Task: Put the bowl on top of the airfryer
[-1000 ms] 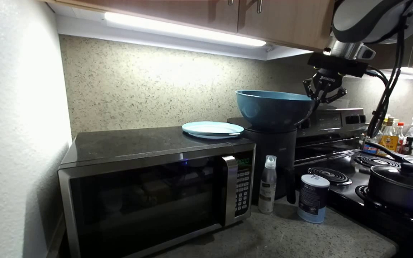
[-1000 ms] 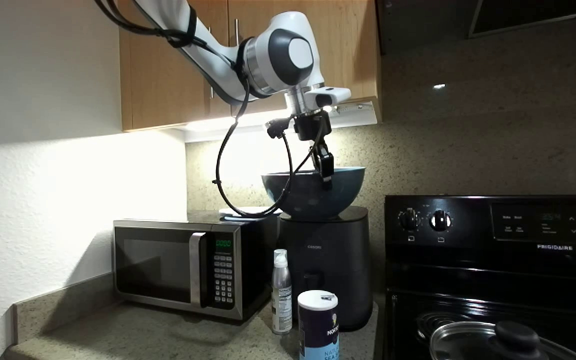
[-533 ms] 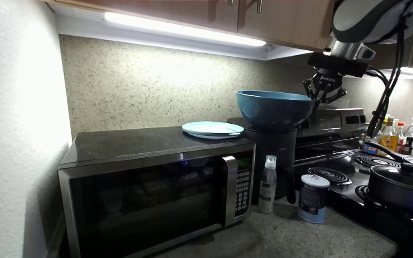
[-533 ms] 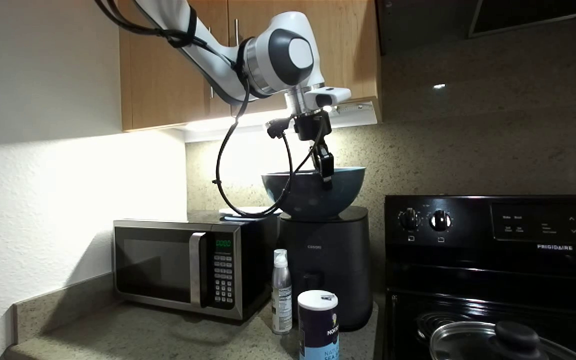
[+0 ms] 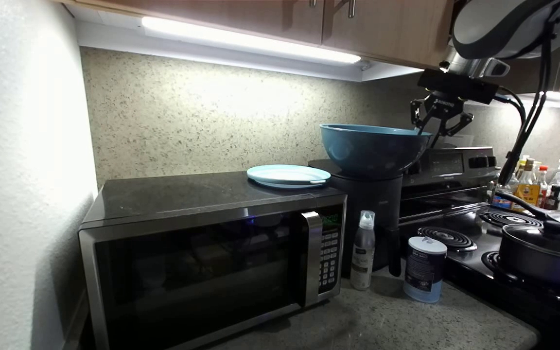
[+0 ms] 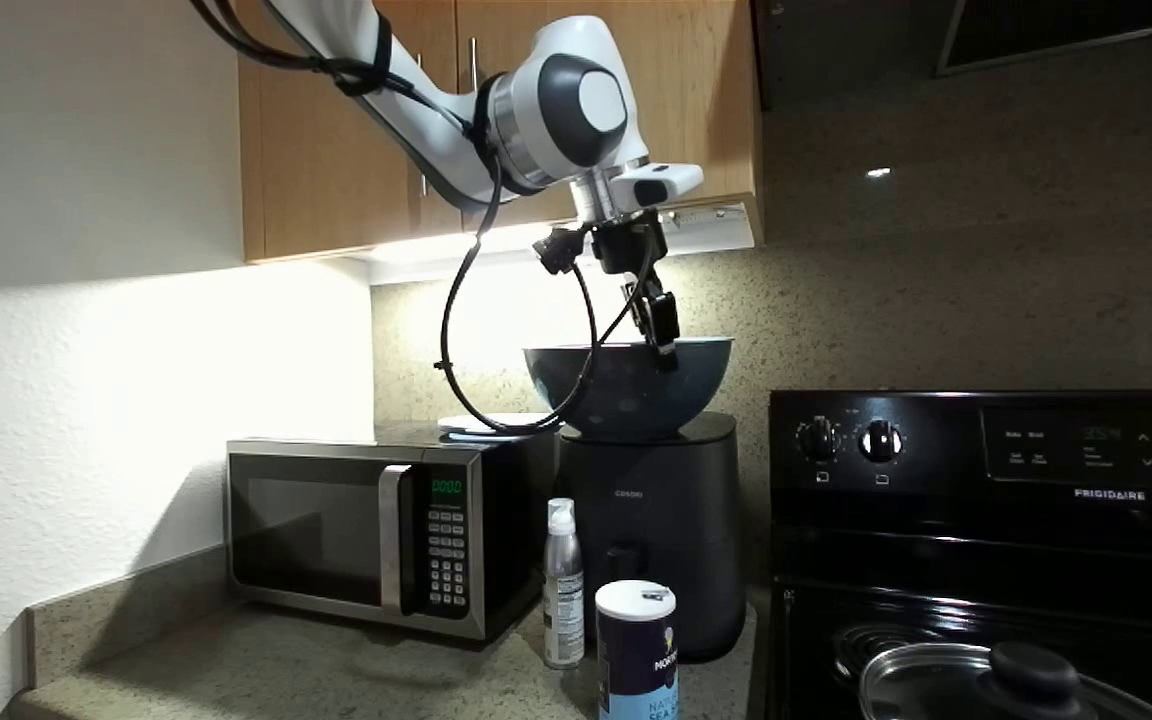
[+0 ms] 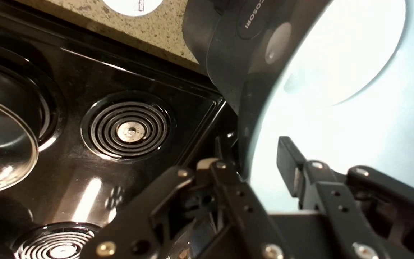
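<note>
The teal-blue bowl (image 5: 372,151) (image 6: 626,400) stands on top of the black airfryer (image 5: 382,201) (image 6: 671,520) in both exterior views. In the wrist view the bowl's bright inside (image 7: 383,126) fills the right, with the airfryer (image 7: 228,59) to its upper left. My gripper (image 5: 428,137) (image 6: 667,355) is at the bowl's rim on the stove side. In the wrist view its fingers (image 7: 251,158) are apart, one inside the bowl and one outside, with a gap to the rim on the inner side. Whether the outer finger touches the bowl is not clear.
The microwave (image 5: 202,262) stands beside the airfryer, with a pale blue plate (image 5: 287,175) on it. A spray bottle (image 5: 362,253) and a salt canister (image 5: 425,270) stand in front. The stove holds a lidded pot (image 5: 547,253). Cabinets (image 6: 676,110) hang behind the arm.
My gripper has opened at the rim; its fingers were together on it before. The bowl's near rim has dropped very slightly, and the wrist has tilted a little.
</note>
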Robot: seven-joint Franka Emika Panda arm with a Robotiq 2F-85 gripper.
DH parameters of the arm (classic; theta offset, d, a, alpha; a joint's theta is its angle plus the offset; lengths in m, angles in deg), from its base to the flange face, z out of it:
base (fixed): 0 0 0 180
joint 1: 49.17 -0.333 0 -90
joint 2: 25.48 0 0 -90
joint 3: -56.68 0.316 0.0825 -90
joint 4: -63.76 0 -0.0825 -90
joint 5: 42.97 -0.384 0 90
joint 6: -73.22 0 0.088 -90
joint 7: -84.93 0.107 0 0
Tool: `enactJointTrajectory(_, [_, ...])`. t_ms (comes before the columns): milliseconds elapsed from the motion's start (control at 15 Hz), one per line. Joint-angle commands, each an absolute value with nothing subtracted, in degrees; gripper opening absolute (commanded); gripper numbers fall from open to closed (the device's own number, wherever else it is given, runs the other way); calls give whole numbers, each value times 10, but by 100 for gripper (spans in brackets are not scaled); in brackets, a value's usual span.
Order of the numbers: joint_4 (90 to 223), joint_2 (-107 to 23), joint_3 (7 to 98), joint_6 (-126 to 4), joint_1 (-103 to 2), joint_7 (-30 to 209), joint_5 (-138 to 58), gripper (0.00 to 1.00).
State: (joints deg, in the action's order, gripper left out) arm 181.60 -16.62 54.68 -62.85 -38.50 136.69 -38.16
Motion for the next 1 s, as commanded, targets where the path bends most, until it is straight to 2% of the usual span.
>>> enactJointTrajectory(0, [1839,-147,545,-666,-387,1395,-358,69])
enactJointTrajectory(200, [1853,-134,545,-692,-386,1397,-357,89])
enactJointTrajectory(333, [1873,-116,550,-713,-382,1415,-341,98])
enactJointTrajectory(467, [1841,-145,545,-696,-386,1394,-354,100])
enactJointTrajectory(533, [1845,-140,545,-698,-385,1397,-352,96])
enactJointTrajectory(600, [1845,-140,545,-698,-385,1397,-352,100])
enactJointTrajectory(933, [1844,-144,545,-698,-386,1397,-352,100])
